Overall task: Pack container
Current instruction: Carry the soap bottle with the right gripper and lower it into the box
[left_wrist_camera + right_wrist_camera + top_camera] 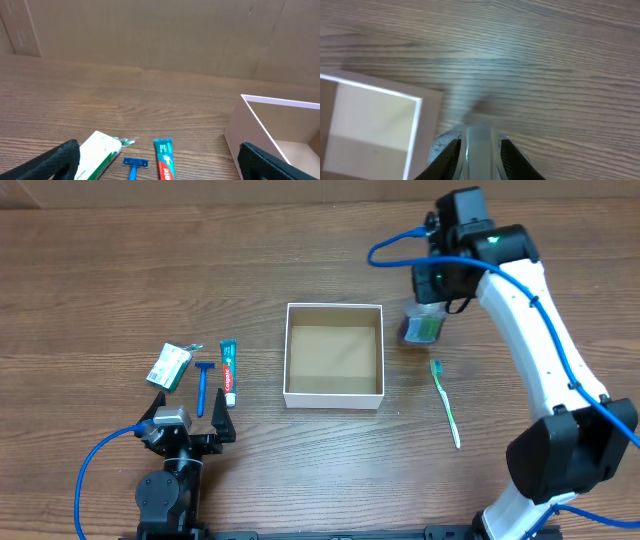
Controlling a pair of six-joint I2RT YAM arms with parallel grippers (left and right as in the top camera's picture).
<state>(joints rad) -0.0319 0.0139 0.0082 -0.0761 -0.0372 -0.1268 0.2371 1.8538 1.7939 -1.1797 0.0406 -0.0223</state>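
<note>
The container (333,398), a square, shallow cardboard box with white walls and a bare brown floor, sat at the centre of the wood-grained tabletop (120,280). At its 2 o'clock, just beside the corner, the right gripper (479,146) pressed its dark fingers against either side of a clear bottle (423,330), gripping it. A slim green-and-white toothbrush (446,404) lay at the box's 4 o'clock. Around 9 o'clock lay three flat toiletries side by side: a green-and-white packet (170,366), a blue razor (204,385) and a toothpaste tube (229,372). At their 6 o'clock the left gripper (162,162) stood spread wide, holding nothing.
</note>
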